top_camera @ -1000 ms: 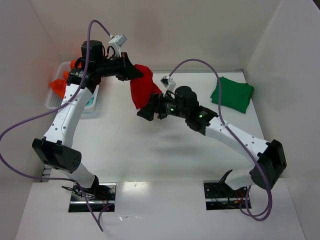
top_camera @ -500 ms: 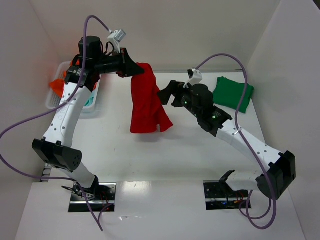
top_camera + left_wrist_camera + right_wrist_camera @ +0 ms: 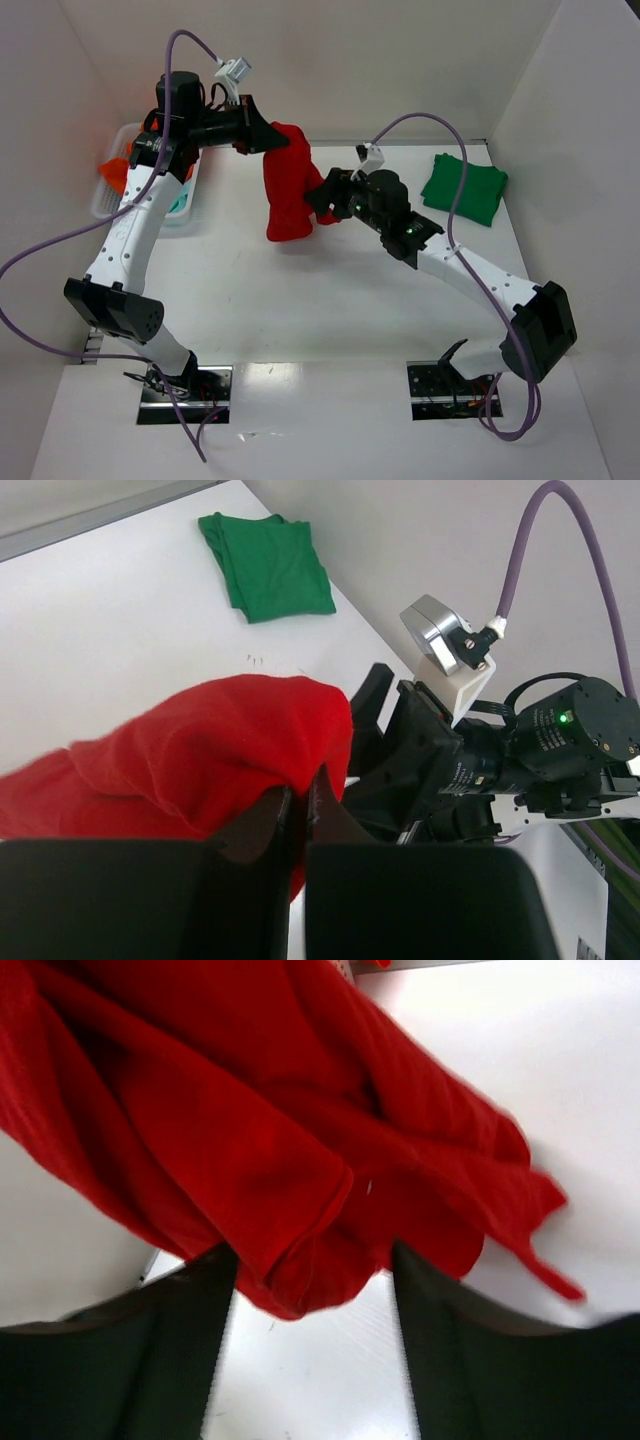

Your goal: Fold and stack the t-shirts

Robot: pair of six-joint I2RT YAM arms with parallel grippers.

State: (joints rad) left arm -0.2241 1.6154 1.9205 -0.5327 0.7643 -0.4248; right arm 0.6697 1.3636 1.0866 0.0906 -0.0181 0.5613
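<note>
T-shirt point(image 3: 288, 190), red, in left pincer point(image 3: 298, 798), partly inside right pincer point(image 3: 312, 1265).

One red t-shirt point(image 3: 288, 190), one green t-shirt point(image 3: 463, 188), one orange t-shirt point(image 3: 113, 173) and one teal t-shirt point(image 3: 180, 204) made four. One white basket point(image 3: 98, 208) stood on one bench point(image 3: 300, 300). The left arm point(image 3: 135, 225) and the right arm point(image 3: 470, 270) made two, with one end effector apiece: the left end effector point(image 3: 272, 145) and the right end effector point(image 3: 318, 195).

High overview; close wrist views, shared t-shirt point(image 3: 288, 195)
</note>
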